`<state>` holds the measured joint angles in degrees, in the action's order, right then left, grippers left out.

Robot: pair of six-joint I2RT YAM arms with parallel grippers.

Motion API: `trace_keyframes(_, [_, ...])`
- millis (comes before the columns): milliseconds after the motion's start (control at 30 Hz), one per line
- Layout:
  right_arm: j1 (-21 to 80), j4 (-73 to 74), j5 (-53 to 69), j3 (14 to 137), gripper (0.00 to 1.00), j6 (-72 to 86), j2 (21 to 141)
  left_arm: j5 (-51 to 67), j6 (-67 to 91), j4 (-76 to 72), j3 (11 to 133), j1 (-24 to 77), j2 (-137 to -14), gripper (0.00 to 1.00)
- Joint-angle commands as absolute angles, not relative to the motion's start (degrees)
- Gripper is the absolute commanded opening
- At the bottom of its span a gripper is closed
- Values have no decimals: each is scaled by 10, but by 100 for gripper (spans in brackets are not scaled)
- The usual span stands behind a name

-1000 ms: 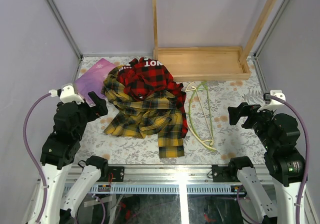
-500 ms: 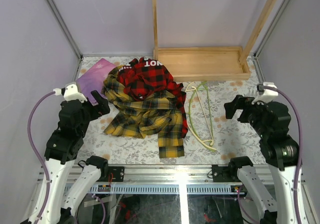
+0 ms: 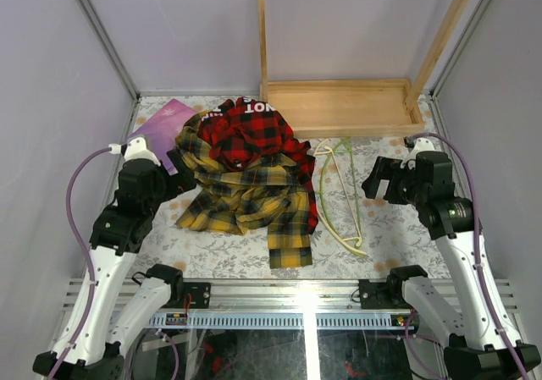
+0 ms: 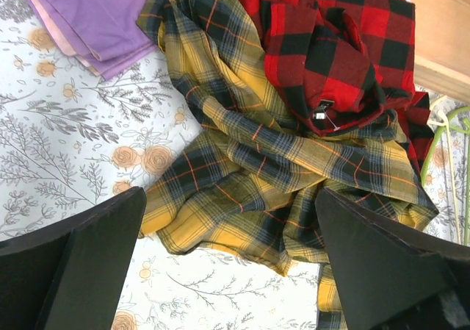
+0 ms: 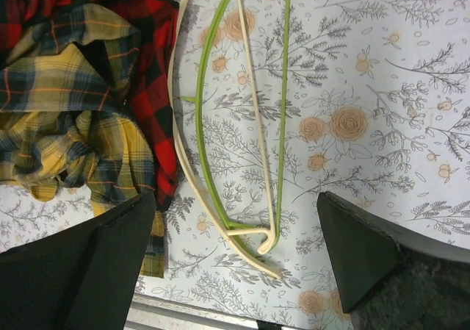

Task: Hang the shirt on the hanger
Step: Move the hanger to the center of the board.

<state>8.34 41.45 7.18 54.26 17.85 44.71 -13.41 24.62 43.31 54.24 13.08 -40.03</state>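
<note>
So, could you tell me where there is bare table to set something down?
Bare table right of the green hanger, up to the wooden tray; the near strip before the shirt, and left of it below the purple cloth. The middle is crowded: shirt, red plaid garment, cream hanger.

crumpled yellow plaid shirt (image 3: pixel 241 198); green hanger (image 5: pixel 284 87) beside

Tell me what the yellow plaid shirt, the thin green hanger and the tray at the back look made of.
Shirt: soft woven cloth, probably flannel, matte; it lies in limp folds.
Hanger: likely plastic or coated wire, smooth; a thin rod of even colour.
Tray: pale wood, seemingly unpainted; flat boards in a wood tone.
</note>
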Motion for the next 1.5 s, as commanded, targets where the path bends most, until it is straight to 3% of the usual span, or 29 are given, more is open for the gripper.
trace_keyframes(0, [88, 398, 78, 537, 100, 187, 475, -109, 268, 394, 531, 129, -409, 100])
trace_keyframes(400, [90, 367, 113, 483, 79, 197, 507, -87, 302, 383, 512, 129, -444, 100])
trace_keyframes(833, [90, 343, 131, 438, 79, 217, 469, -13, 407, 284, 478, 129, -591, 94])
trace_keyframes(1267, [202, 292, 81, 407, 75, 234, 544, -55, 341, 335, 502, 128, -534, 95])
trace_keyframes(1467, [274, 263, 52, 399, 81, 234, 593, -80, 299, 371, 535, 127, -510, 96])
